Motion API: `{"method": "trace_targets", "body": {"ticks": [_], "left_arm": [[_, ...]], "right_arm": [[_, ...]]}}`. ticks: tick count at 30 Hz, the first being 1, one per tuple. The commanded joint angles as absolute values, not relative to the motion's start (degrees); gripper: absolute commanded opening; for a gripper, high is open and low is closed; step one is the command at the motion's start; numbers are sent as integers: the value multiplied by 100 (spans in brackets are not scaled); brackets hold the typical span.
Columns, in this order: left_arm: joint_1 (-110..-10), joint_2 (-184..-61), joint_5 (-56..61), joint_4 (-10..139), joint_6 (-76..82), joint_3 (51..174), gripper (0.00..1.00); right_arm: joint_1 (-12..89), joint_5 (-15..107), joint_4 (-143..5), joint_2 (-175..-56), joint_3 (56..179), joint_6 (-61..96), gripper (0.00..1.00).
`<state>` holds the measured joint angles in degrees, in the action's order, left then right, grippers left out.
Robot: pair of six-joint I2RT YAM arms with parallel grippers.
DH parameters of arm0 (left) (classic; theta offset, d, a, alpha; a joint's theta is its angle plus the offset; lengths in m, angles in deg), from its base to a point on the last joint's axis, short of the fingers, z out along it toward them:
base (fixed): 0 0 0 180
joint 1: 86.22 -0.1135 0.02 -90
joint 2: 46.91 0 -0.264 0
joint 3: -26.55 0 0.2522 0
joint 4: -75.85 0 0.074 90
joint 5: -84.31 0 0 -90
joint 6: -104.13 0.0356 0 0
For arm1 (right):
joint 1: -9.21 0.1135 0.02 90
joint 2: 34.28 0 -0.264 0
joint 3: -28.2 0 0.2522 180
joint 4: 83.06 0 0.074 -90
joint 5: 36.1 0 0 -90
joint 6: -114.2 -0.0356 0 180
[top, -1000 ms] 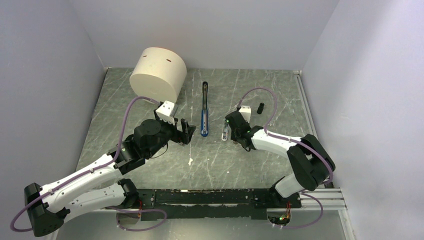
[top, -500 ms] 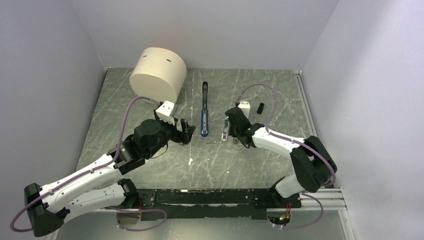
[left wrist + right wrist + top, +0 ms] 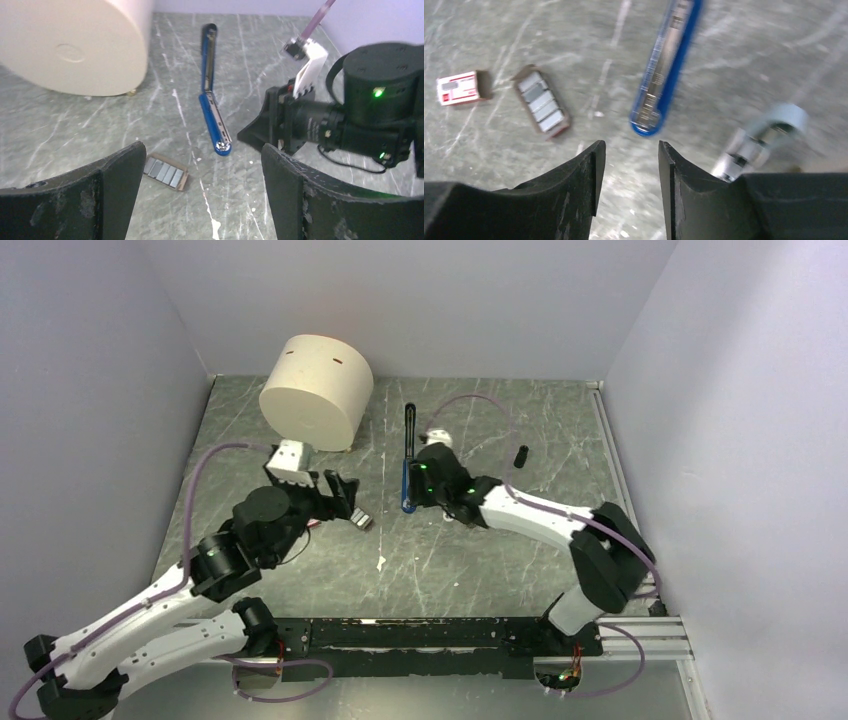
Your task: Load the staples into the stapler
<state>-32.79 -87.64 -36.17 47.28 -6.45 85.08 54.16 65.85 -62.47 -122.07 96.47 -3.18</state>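
The stapler (image 3: 408,455) lies opened flat mid-table, black arm far, blue body (image 3: 214,120) near; its blue tip (image 3: 669,65) sits just ahead of my right gripper. The staples (image 3: 541,102) are grey strips in a small brown tray (image 3: 165,171) left of the stapler's near end (image 3: 361,521). Their red-and-white box (image 3: 461,87) lies further left. My left gripper (image 3: 200,195) is wide open above the table beside the tray, holding nothing (image 3: 350,502). The right gripper (image 3: 629,150) is partly open with an empty gap, right beside the stapler's blue end (image 3: 416,492).
A large beige cylinder (image 3: 317,390) stands at the back left. A small black cylinder (image 3: 521,455) stands right of the stapler. A pale-blue and silver piece (image 3: 764,135) lies blurred beside my right fingers. White walls close in the table.
The right gripper swung left from the small piece to the stapler's blue end and its jaws widened. The left arm drew back to the left, uncovering the staples tray.
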Motion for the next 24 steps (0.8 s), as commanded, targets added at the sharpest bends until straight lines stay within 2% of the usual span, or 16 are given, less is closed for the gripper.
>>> {"method": "trace_targets", "body": {"ticks": [1,9,16,21,24], "left_arm": [[-3270,-8308,-4846,3984,-1106,8666,90],[-3261,-7868,-6081,2972,-1967,8715,93],[-3267,-7793,-6365,2572,-2343,8771,94],[-3261,-7801,-6458,2483,-2429,8803,94],[-3263,-7816,-6444,2493,-2410,8794,94]], "right_arm": [[5855,6305,-6326,-13064,10471,240,48],[6351,6221,-6095,-14611,11971,420,41],[6638,6238,-5910,-15364,12753,795,49],[6682,6196,-5788,-15661,13047,1000,41],[6704,6281,-5685,-15808,13195,1011,43]]}}
